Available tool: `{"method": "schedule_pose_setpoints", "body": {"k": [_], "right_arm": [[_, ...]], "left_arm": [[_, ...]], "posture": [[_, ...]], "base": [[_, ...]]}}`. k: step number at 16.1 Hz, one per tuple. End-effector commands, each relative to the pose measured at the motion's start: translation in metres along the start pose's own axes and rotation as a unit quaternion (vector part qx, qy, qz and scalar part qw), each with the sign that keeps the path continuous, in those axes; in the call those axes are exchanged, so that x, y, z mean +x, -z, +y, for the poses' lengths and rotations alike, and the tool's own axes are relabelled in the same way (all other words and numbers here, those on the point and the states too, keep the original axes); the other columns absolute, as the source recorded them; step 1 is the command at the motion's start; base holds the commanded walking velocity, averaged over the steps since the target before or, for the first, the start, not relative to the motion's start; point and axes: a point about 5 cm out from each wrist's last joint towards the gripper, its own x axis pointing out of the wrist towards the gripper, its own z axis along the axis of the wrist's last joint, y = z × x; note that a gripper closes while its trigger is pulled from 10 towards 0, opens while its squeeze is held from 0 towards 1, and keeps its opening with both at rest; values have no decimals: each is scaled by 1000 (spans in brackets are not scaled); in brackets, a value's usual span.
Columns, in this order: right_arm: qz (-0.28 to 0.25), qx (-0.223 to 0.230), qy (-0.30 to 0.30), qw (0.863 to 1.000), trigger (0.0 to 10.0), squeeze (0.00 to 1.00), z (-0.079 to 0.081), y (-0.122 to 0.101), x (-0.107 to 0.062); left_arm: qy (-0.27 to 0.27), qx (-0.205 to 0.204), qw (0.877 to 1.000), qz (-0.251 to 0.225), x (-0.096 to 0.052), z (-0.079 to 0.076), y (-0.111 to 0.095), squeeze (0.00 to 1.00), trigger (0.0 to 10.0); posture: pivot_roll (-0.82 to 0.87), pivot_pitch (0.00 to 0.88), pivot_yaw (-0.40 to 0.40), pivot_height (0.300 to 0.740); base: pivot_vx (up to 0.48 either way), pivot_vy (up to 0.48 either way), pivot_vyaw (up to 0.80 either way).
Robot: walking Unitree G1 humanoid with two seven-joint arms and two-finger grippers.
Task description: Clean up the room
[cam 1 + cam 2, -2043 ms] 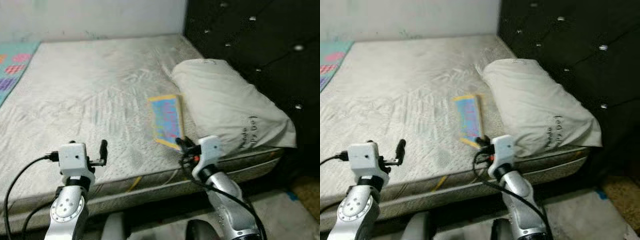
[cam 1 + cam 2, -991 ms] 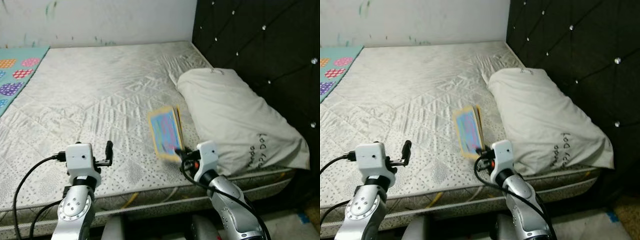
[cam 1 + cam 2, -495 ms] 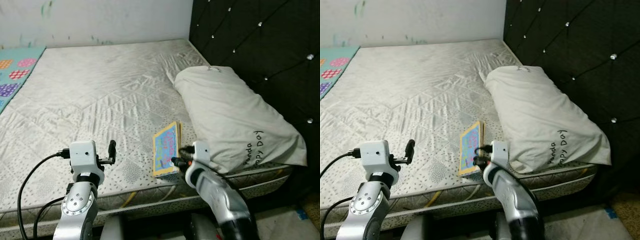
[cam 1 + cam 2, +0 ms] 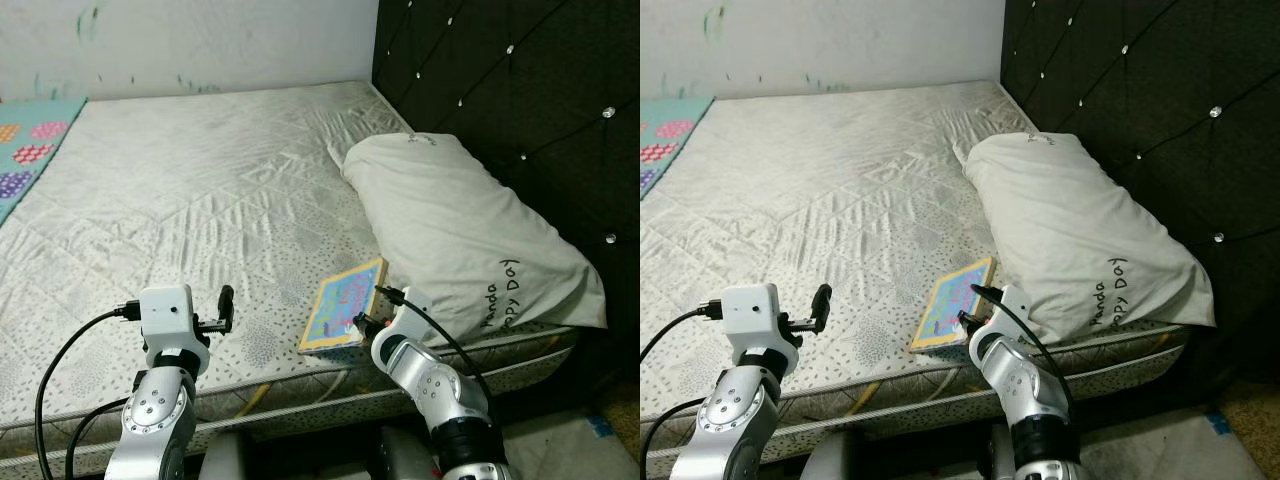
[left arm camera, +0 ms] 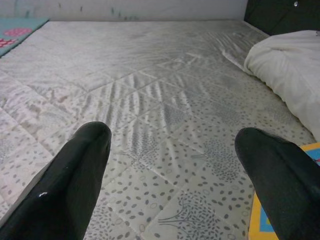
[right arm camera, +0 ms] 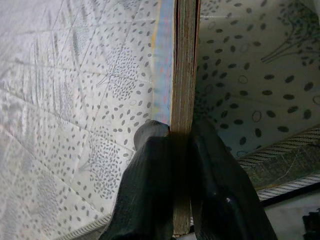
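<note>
Quilted grey mattress [image 4: 200, 190] spreads before us, and on it our book [image 4: 343, 306] now leans at a slant near the front edge; half a second ago it stood almost upright. It is just beside the white pillow [image 4: 465, 235] that rests against the black tufted headboard [image 4: 520, 90], with a teal mat [image 4: 25, 150] off to our left. Our right gripper [image 6: 172, 145] pinches the book's edge between both fingers. Our left gripper [image 5: 175, 150] hovers over the mattress, fingers spread wide, holding nothing.
</note>
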Motion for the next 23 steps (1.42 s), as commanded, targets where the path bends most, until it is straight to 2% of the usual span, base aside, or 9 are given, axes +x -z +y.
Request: {"method": "schedule_pose_setpoints", "body": {"k": [1, 9, 12, 16, 17, 18, 19, 21, 23], "right_arm": [[35, 55, -41, 997, 10000, 0, 48, 21, 5], [-130, 235, -61, 961, 10000, 0, 53, -20, 1], [-74, 179, -68, 979, 10000, 0, 63, 22, 3], [-68, 103, -71, 990, 10000, 0, 60, 28, 4], [-64, 93, -81, 990, 10000, 416, 61, 30, 3], [-49, 47, -91, 994, 10000, 1000, 63, 36, 3], [-52, 29, -104, 993, 10000, 1000, 67, 36, 1], [-50, -131, -128, 982, 10000, 1000, 75, 36, 0], [-45, -160, -127, 978, 10000, 1000, 74, 35, 0]], "left_arm": [[6, -1, 1000, -5, -1, -1, -4, 0, 10000], [18, -10, 1000, -4, 2, -6, -5, 0, 10000], [19, -14, 1000, -2, 1, -9, -5, 0, 10000], [21, -15, 1000, 0, 2, -10, -4, 0, 10000], [22, -15, 1000, 0, 2, -11, -5, 0, 10000], [23, -16, 1000, 0, 3, -11, -5, 0, 10000], [24, -16, 1000, 0, 3, -11, -5, 0, 10000], [27, -16, 1000, 2, 4, -12, -4, 0, 10000], [28, -16, 999, 6, 4, -12, -3, 0, 10000]], "posture": [[4, 0, 20, 615], [9, 0, 21, 615], [14, 0, 16, 615], [9, 0, 16, 615], [8, 0, 18, 615], [4, 0, 19, 615], [4, 0, 19, 615], [4, 0, 19, 615], [4, 0, 19, 615]], "base": [[0, 0, 0], [0, 0, 0], [0, 0, 0], [0, 0, 0], [0, 0, 0], [0, 0, 0], [0, 0, 0], [0, 0, 0], [0, 0, 0]]}}
